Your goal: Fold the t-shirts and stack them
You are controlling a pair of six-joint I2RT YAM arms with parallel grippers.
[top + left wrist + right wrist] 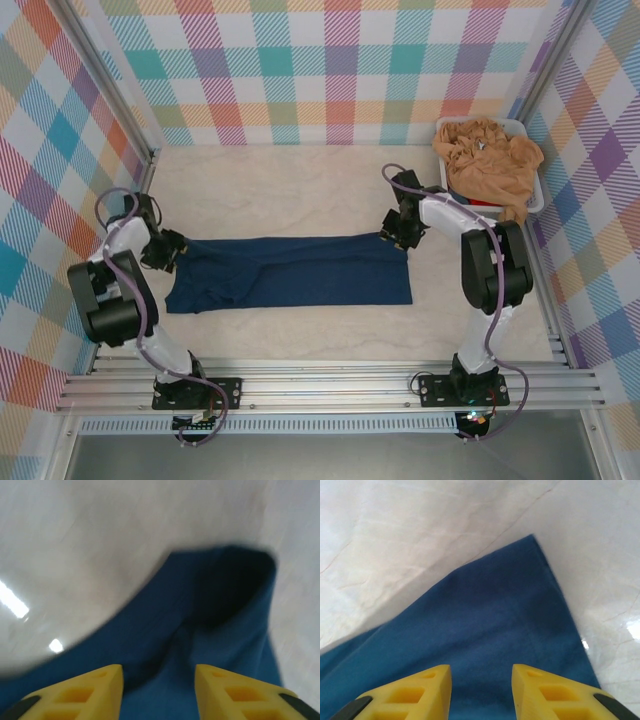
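Navy t-shirt (300,272) — flat under spread left fingers (85,696) and right fingers (415,694).

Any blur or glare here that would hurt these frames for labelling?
Left wrist view: blurred throughout, the navy t-shirt has smeared edges, and glare spots sit on the table cover at left. Right wrist view: sharper, shirt corner crisp, slight glare at the right edge. Top external view: evenly lit and sharp.
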